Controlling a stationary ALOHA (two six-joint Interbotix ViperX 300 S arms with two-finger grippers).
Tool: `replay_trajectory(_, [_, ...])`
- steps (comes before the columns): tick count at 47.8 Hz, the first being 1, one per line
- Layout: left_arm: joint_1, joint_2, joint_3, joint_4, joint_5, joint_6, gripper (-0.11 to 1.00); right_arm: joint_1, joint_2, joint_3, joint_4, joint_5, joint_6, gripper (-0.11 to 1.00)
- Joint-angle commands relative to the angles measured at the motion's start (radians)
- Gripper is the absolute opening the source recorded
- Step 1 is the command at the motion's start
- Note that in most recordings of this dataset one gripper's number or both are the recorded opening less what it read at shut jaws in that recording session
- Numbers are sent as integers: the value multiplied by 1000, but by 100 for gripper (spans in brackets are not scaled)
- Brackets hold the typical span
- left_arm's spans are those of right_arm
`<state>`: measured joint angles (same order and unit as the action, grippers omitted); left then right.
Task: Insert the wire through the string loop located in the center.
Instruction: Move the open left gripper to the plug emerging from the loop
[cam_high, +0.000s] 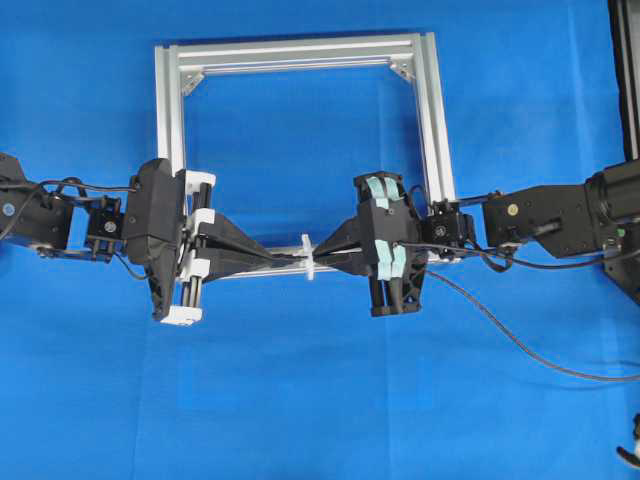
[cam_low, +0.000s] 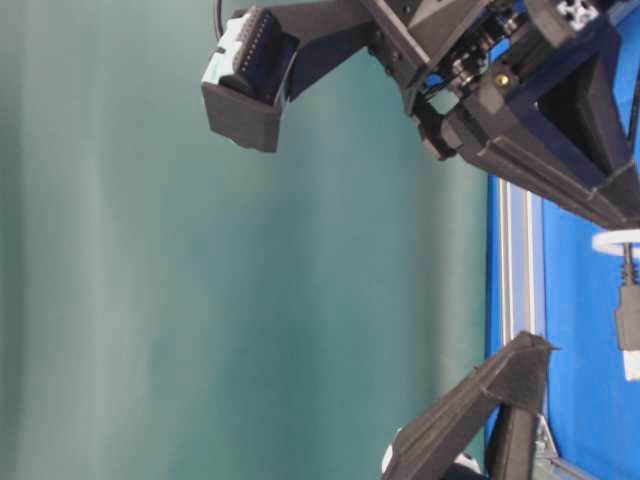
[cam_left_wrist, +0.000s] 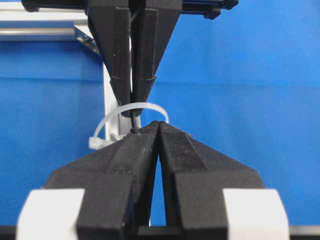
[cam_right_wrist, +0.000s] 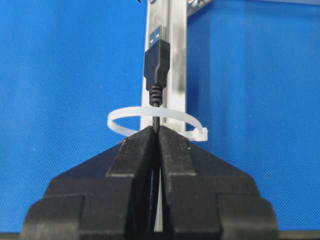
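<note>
1. wire (cam_right_wrist: 156, 67) is passing through the white string loop (cam_right_wrist: 156, 120), its usb plug lying past the loop over the aluminium frame bar (cam_right_wrist: 172, 60).
2. right gripper (cam_right_wrist: 157, 131) is clenching the wire just before the loop.
3. left gripper (cam_left_wrist: 157, 125) is sitting clenched at the loop's other side; whether it is pinching the wire is unclear.
</note>
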<state>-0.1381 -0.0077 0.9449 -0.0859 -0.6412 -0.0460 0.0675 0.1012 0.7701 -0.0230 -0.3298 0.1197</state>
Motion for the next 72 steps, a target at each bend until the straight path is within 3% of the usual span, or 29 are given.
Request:
replay_trajectory(1, [2,-14,-17,6,-5,2,0,2,-14,-18,3,-3,2,-2])
replay_trajectory(11, [0,-14,-17,5,-5,0,3,2,-12,-20,2,-3,2,-2])
replay_trajectory(16, [0,-12,-21,6,-5,-2,26,2,-14,-18,3,-3,2,-2])
replay_trajectory(24, [2,-6,-32,6,-5,-2,77,3,-12,-17,3,-3,2,-2])
replay_trajectory(29, [0,-3,-38,5,0,-2,92,2,-14,-17,3,-3,2,-2])
replay_trajectory(72, [0,140,-91,5,44,-12,91,3,-14,-17,3,-3,2,-2])
